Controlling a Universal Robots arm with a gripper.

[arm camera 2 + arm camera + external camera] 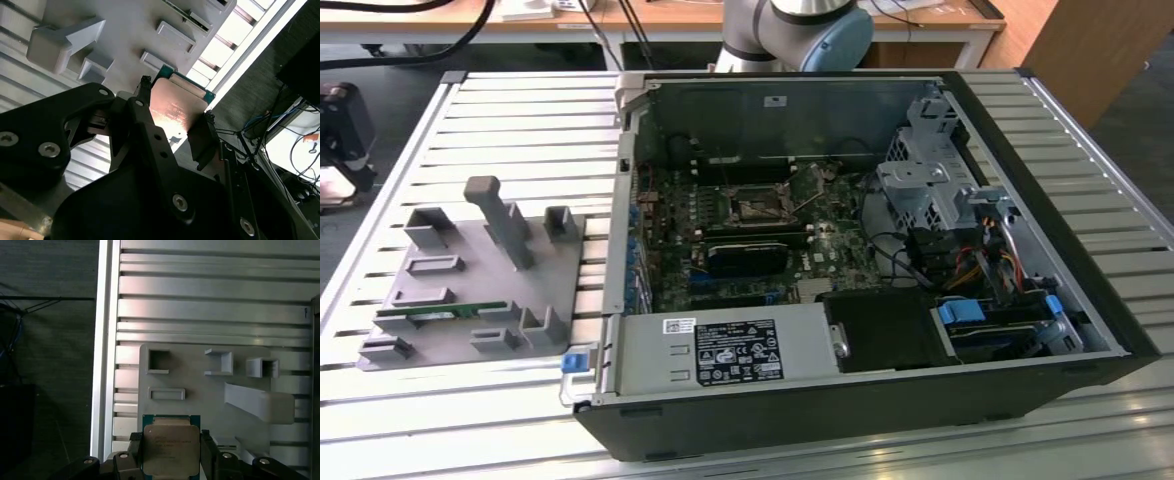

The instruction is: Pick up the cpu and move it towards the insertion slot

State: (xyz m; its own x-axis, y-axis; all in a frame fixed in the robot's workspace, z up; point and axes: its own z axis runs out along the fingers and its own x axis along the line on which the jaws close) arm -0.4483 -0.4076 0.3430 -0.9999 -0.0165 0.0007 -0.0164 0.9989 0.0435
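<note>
One slatted table (520, 130). One open computer case (854, 415) on it, with one insertion slot (754, 208) on its motherboard. One grey fixture plate (467, 290) beside the case, holding one memory stick (438, 314). First wrist view: one gripper (171, 454), two fingers clamped on one cpu (170, 442), over the plate.

An open computer case (854, 420) lies on its side on a slatted metal table (520, 120). Inside, the motherboard (827, 250) carries the insertion slot (757, 207), a square black socket framed by a silvery bracket. A wider black rectangular block (747, 258) lies just beside the slot, on the side nearer the camera. A labelled power supply (720, 352) sits along the case's near edge. To the exterior view's left, a grey fixture tray (467, 290) with upright posts holds a green memory stick (438, 314). The arm's base (794, 30) stands behind the case.
</note>
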